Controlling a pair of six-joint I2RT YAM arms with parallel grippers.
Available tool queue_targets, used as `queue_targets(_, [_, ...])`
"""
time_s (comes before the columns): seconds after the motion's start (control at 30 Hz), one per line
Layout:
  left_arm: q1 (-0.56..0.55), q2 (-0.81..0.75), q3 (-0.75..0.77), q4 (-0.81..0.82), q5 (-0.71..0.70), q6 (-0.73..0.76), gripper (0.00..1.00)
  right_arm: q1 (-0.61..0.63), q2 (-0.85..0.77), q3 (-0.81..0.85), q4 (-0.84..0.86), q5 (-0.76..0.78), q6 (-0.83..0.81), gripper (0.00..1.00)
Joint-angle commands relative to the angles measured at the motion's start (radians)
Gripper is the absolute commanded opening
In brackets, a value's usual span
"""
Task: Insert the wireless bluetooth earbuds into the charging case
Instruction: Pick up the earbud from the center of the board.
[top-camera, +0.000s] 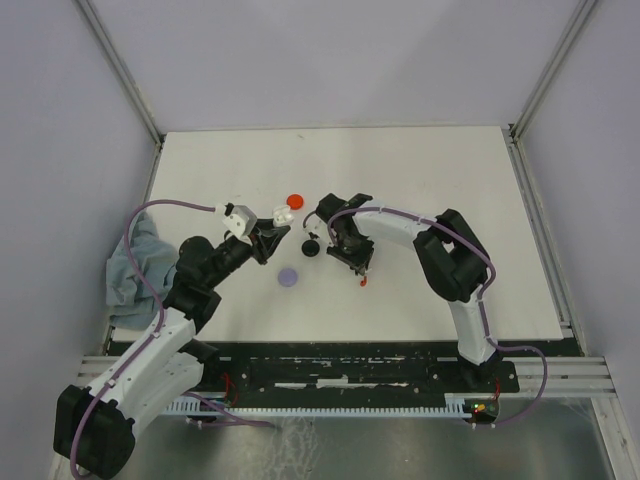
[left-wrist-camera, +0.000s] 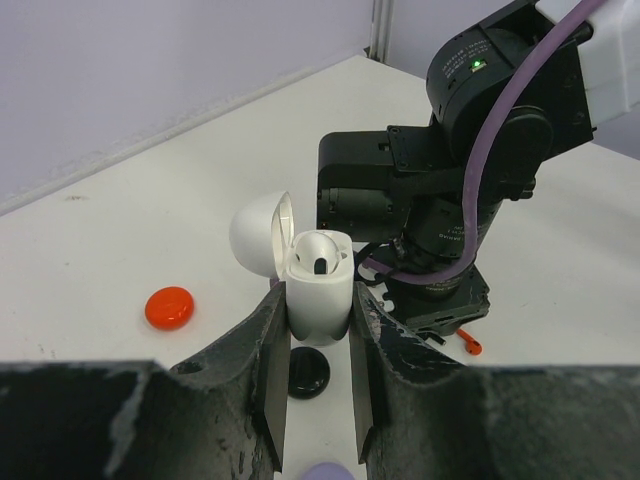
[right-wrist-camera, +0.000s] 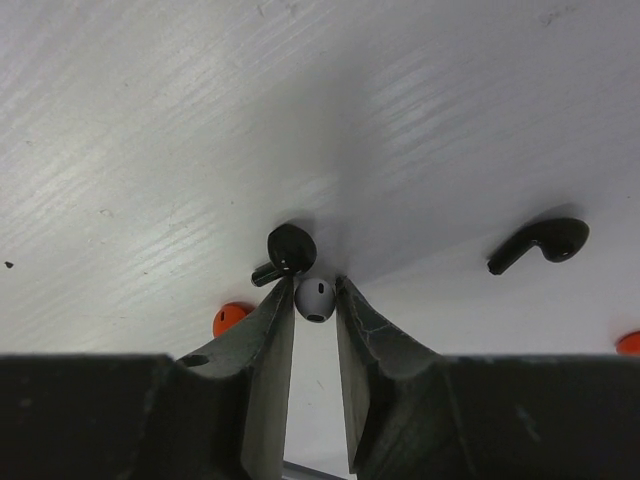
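The left wrist view shows the left gripper (left-wrist-camera: 317, 296) closed to a narrow gap on the white charging case (left-wrist-camera: 320, 310), a finger pressed against each side. The lid (left-wrist-camera: 260, 232) is hinged open to the left, and a seated earbud (left-wrist-camera: 320, 250), white, fills one socket. On the table (left-wrist-camera: 150, 230), a black disc (left-wrist-camera: 308, 372) lies below the fingertips and a red disc (left-wrist-camera: 169, 307) lies off to their left. A red earbud (left-wrist-camera: 470, 342) lies past the right finger, under the right arm (left-wrist-camera: 470, 150).

Only the right wrist view shows what the right gripper (right-wrist-camera: 315, 290) holds: its jaws are almost together, pinching a white earbud (right-wrist-camera: 316, 299) at the tips. A black earbud (right-wrist-camera: 288, 250) lies just beyond the tips; whether it touches the white one cannot be told. A second black earbud (right-wrist-camera: 540, 243) lies well off to the right.

From above, the right gripper hides all three of these. That view adds a lavender disc (top-camera: 288, 277) near the left gripper and a cloth (top-camera: 130, 270) beside the left arm.
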Motion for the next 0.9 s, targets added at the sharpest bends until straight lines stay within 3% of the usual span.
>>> queue_targets(0.0, [0.002,-0.015,-0.001,0.065,0.026,0.019,0.03,0.006,0.018,0.007,0.006,0.032,-0.016,0.29])
queue_targets(0.47, [0.003,-0.045,-0.048,0.175,0.072,0.007,0.03,-0.01,-0.191,-0.012,0.084,0.047,0.097,0.11])
queue_targets(0.87, [0.002,-0.078,-0.089,0.388,0.176,-0.028,0.03,-0.01,-0.444,0.045,0.138,0.038,0.285,0.1])
